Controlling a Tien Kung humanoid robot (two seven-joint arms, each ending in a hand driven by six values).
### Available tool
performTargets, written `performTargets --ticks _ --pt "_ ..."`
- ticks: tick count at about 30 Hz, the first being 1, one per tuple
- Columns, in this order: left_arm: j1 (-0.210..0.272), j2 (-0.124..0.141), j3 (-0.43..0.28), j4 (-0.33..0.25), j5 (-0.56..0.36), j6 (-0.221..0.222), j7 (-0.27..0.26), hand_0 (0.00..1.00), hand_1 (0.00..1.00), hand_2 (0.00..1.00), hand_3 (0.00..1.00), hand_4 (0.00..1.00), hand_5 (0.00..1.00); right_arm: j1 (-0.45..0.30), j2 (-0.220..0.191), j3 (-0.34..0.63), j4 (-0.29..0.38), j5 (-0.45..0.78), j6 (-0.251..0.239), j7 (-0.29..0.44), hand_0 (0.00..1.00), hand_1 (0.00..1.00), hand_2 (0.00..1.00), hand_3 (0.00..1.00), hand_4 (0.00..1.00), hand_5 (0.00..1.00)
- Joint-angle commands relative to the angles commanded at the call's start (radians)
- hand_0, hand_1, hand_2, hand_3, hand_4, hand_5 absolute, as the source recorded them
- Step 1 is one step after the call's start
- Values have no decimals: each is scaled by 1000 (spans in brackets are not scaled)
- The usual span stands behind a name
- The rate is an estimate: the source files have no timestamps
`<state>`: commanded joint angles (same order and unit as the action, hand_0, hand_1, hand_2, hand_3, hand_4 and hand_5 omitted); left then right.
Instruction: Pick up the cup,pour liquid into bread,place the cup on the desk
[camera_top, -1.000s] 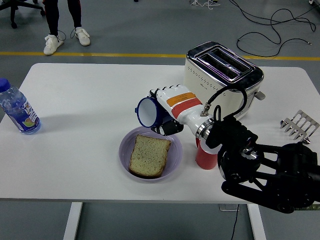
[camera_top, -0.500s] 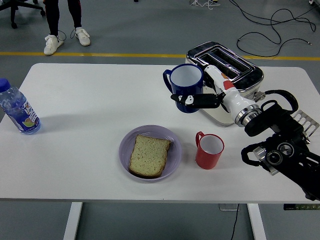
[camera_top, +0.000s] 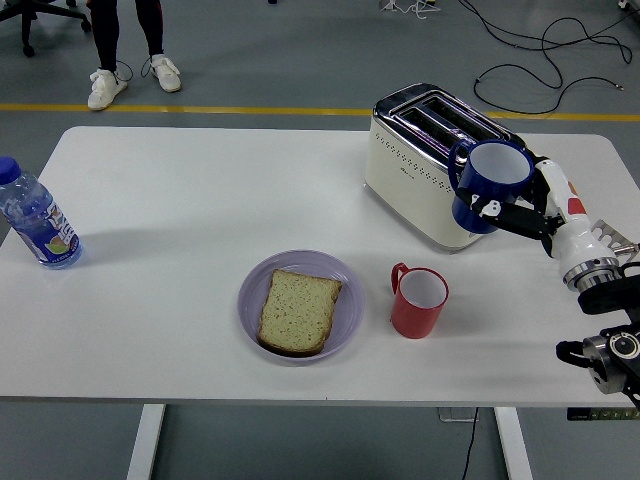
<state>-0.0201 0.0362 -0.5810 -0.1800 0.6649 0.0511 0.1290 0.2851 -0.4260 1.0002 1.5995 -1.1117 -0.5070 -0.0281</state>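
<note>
My right hand (camera_top: 520, 205) is shut on a blue cup (camera_top: 489, 184) with a white inside, held upright above the table at the right, in front of the toaster's right end. A slice of bread (camera_top: 297, 311) lies on a lilac plate (camera_top: 346, 318) near the front middle of the table, well left of the cup. The right arm (camera_top: 590, 270) comes in from the right edge. No left arm shows.
A cream toaster (camera_top: 425, 175) stands behind the blue cup. A red mug (camera_top: 417, 302) sits right of the plate. A water bottle (camera_top: 35, 219) stands at the far left. A metal rack (camera_top: 615, 240) lies at the right edge. A person's legs (camera_top: 128, 45) show beyond the table.
The right hand swung the blue cup from tipped over the plate up to upright, then right and away from the bread, past the toaster's front.
</note>
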Motion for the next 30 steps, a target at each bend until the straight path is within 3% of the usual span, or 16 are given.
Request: performTargets --ticks 10,18,30 --pt "0 1 3 0 2 -1 -1 662 704 728 636 398 922 -125 41 72 -149 22 49 221 436 422 536 549 561 2" --pt "-1 2 11 0 -1 -2 -1 660 704 729 635 398 928 -179 73 114 -250 65 48 345 456 425 540 549 564 2" --pt "-1 2 20 0 -5 -3 1 660 704 730 637 398 935 -201 141 85 -390 104 43 438 476 424 538 548 573 2"
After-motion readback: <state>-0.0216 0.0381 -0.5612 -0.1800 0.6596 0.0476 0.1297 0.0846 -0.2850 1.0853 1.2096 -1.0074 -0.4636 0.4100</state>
